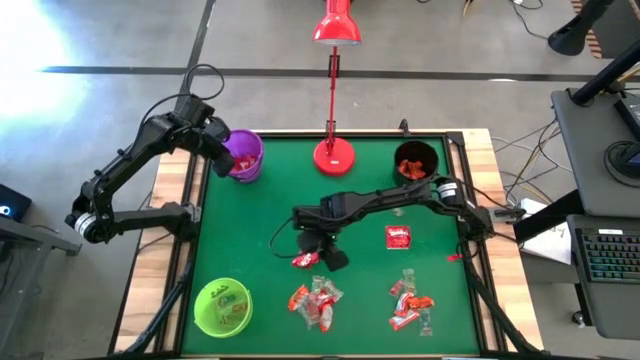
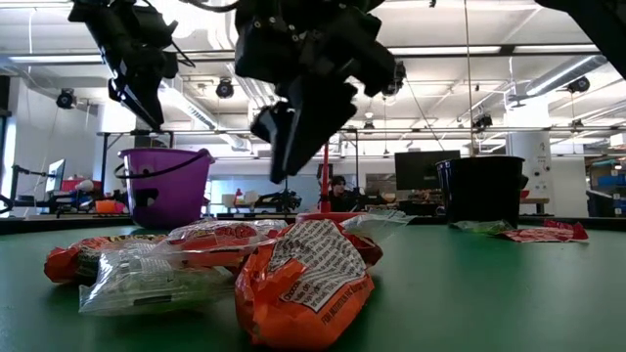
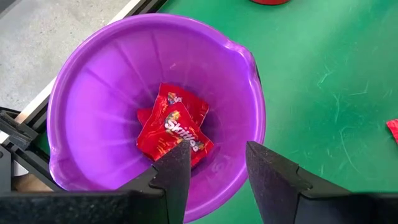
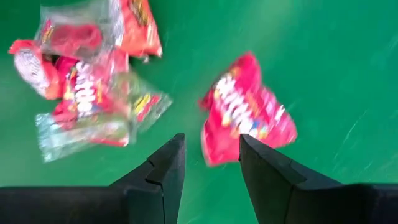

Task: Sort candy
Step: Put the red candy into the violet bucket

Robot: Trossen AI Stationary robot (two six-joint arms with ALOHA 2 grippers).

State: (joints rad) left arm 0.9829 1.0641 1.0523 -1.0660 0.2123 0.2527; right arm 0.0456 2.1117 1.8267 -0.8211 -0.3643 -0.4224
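The candy lies in several places: a lone red packet (image 4: 247,117) on the green worktop (image 1: 260,230) right under the right pincer (image 4: 211,163), a mixed heap (image 1: 314,303) just beside it, another heap (image 1: 411,304) and a single red packet (image 1: 398,236) further off. Two red packets (image 3: 172,127) already sit in the purple cup (image 3: 99,68), and orange ones in the black cup (image 1: 415,160) (the green cup (image 1: 222,306) holds something too, though what is unclear).

The left pincer (image 3: 216,169) hangs over the purple cup, fingers parted and empty, so its drop looks done. The right pincer, also parted with nothing between its fingers, seems set for the next pick. That calls for coming straight down astride the lone red packet, closing on it without snagging the neighbouring heap, then carrying it to the purple cup.
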